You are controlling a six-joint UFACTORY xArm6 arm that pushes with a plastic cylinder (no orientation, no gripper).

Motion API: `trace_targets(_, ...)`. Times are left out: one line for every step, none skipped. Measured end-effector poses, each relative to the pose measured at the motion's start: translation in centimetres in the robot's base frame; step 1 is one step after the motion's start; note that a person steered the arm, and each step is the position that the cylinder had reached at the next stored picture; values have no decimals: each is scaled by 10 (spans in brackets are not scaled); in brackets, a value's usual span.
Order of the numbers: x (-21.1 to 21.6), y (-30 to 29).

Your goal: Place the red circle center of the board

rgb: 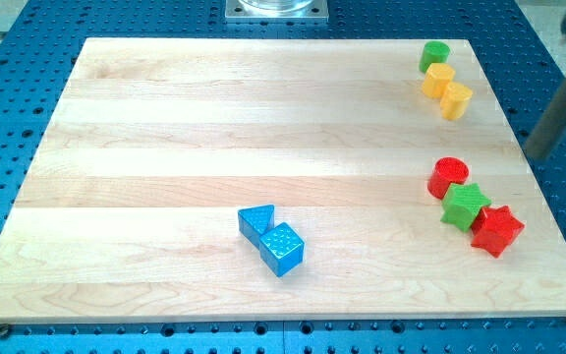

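Landmark: red circle [449, 176], on bench [214, 118].
- green block [465, 206]: touching circle, toward view's bottom-right
- red star [497, 230]: beyond green block, touching it
- my tip [537, 155]: toward view's right of circle, apart
- green circle [434, 55], upper yellow block [439, 79], lower yellow block [455, 99]: close row, well toward view's top
- blue triangle [255, 221], blue cube [282, 248]: touching pair, far toward view's left, slightly lower

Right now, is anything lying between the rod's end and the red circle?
No. In the camera view, only bare board lies between my tip and the red circle; the green block sits below it.
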State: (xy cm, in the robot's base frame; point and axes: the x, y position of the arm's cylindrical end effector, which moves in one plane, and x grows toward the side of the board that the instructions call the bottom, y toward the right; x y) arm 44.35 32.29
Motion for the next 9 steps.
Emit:
trace_targets(11,1)
trace_targets(11,1)
trace_targets(12,-2)
trace_targets(17,-9)
trace_targets(17,-9)
trace_targets(39,-15)
trace_targets(53,-17)
trace_targets(77,-7)
trace_targets(72,22)
